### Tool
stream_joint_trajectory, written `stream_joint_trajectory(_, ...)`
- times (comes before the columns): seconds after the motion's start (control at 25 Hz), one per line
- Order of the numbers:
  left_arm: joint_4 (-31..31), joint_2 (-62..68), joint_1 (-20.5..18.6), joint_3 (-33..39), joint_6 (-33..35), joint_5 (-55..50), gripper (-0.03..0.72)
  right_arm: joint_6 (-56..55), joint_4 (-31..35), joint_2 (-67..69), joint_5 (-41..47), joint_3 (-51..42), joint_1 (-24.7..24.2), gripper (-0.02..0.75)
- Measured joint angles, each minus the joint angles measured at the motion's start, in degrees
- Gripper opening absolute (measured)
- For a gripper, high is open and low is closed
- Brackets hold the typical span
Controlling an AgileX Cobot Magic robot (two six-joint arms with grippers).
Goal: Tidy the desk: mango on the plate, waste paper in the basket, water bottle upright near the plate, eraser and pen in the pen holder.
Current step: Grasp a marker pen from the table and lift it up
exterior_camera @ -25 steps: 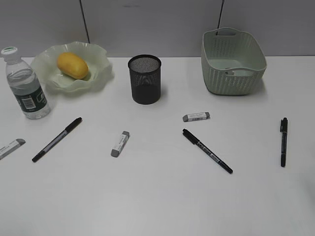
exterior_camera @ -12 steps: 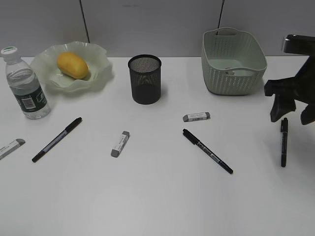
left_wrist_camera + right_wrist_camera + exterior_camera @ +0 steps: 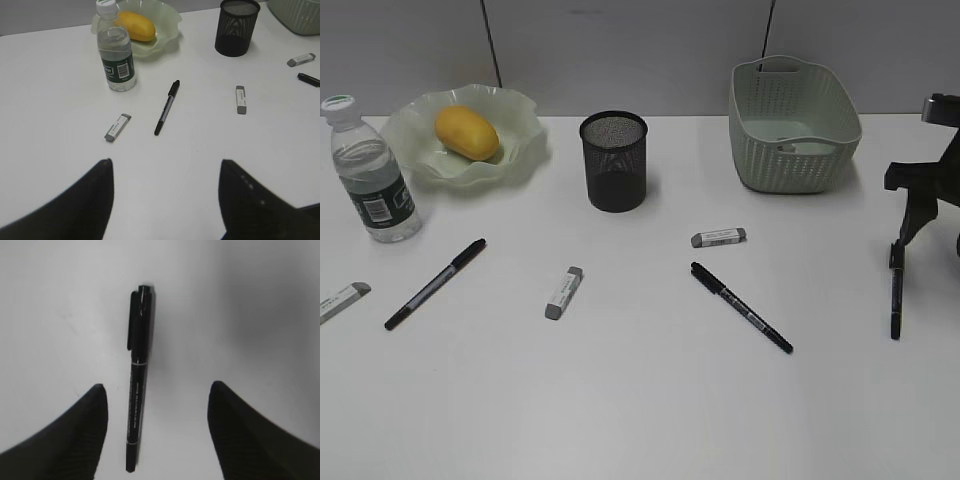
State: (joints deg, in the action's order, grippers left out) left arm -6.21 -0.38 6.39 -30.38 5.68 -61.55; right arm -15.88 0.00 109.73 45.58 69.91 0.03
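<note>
The mango (image 3: 467, 132) lies on the plate (image 3: 527, 150) at the back left, with the water bottle (image 3: 372, 180) upright beside it. The pen holder (image 3: 614, 160) stands mid-back and the basket (image 3: 794, 125) back right; I cannot tell if the pale shape inside it is the waste paper. My right gripper (image 3: 930, 240) is open, its fingers (image 3: 156, 390) on either side of the right-hand pen (image 3: 138, 380), which lies on the desk (image 3: 650, 400). My left gripper (image 3: 165, 170) is open, empty and above the desk's front left.
Two more pens (image 3: 435, 283) (image 3: 741, 306) and three erasers (image 3: 718, 237) (image 3: 564, 292) (image 3: 342, 300) lie loose on the desk. The left wrist view shows the bottle (image 3: 116, 60), a pen (image 3: 166, 106) and an eraser (image 3: 117, 127) ahead.
My right arm has come in from the right edge and dropped over the right-hand pen. The objects have not moved.
</note>
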Motion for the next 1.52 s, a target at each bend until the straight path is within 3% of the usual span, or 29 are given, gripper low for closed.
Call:
stream_joint_trajectory(0.68, 0.1, 0.0, 0.0, 0.0, 0.0, 0.0, 0.499, 0.3, 0.0, 11.7, 3.3, 10.0, -0.5, 0.405)
stream_joint_trajectory(1.52, 0.1, 0.0, 0.0, 0.0, 0.0, 0.0, 0.499, -2.8, 0.0, 14.2, 3.2, 10.9, -0.1, 0.294)
